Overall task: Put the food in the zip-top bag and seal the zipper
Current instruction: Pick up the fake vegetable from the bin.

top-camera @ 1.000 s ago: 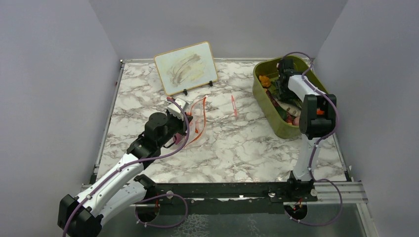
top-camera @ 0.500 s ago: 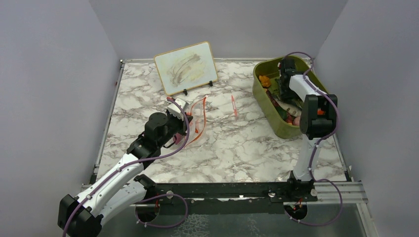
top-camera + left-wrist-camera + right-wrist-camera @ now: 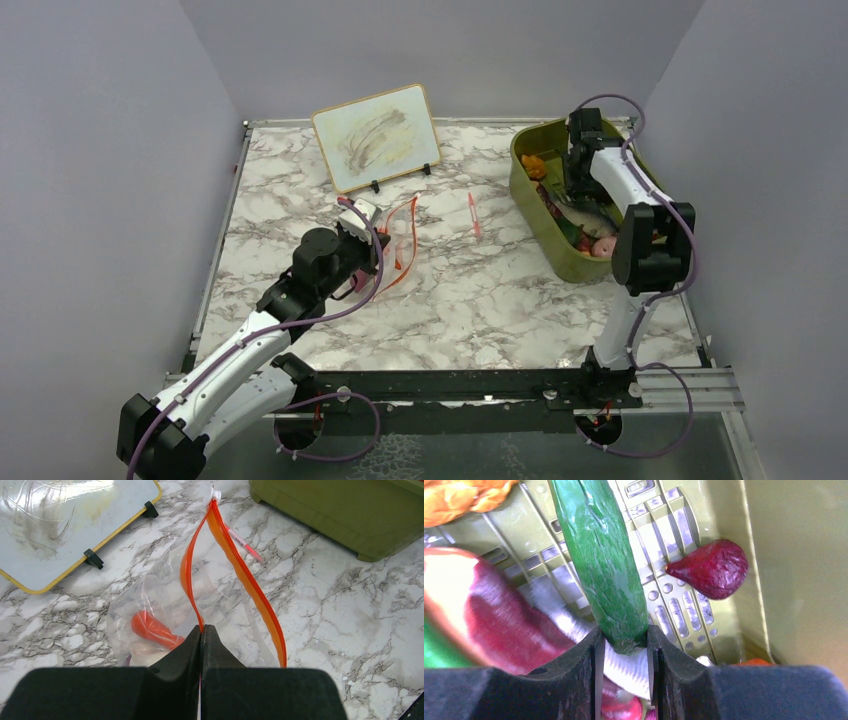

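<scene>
Inside the olive bin (image 3: 794,555), above its slotted floor with walls close by, my right gripper (image 3: 624,645) clamps a glossy green cucumber (image 3: 601,555). My left gripper (image 3: 201,632) pinches the orange zipper (image 3: 250,585) of the floppy clear bag (image 3: 145,595), mouth gaping, on the roomy marble table (image 3: 350,605); a smooth orange carrot (image 3: 150,629) lies inside.

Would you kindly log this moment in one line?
left gripper shut on red-orange zipper strip | right gripper shut on long green vegetable in olive-green bin
</scene>
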{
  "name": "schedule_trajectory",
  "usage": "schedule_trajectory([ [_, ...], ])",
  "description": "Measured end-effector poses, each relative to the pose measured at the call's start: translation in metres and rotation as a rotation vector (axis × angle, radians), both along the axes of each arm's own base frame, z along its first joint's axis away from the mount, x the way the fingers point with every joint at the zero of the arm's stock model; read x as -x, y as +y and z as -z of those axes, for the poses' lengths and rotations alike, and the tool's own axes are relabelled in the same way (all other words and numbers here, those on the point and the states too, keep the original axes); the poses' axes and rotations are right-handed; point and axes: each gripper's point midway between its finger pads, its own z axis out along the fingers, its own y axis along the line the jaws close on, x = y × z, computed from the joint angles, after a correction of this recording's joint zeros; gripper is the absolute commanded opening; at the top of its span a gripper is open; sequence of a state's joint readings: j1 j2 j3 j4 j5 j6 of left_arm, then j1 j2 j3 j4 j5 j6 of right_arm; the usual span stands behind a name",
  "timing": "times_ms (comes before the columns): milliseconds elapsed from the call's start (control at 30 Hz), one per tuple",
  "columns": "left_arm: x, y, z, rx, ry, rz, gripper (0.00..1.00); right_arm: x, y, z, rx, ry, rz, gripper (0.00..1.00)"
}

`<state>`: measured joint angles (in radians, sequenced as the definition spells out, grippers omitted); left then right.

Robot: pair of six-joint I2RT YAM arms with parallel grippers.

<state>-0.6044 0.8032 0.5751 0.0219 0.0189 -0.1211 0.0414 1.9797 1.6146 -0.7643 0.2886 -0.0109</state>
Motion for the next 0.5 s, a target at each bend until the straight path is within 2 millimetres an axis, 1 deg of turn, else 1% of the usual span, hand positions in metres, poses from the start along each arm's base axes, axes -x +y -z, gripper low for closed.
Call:
schedule_trajectory([
  [233,0.0,0.0,0.0,0.003,0.003,-0.001,0.0,0.012,0.009,-0.046,-0.031,-0.077,0.017,0.17],
  [367,0.0,0.0,0.001,0.007,0.007,-0.002,0.0,0.016,0.012,-0.065,-0.047,-0.118,0.024,0.17],
  [500,0.0,-0.001,0.002,0.016,0.016,-0.005,0.0,0.025,0.019,-0.077,-0.071,-0.127,0.015,0.17],
])
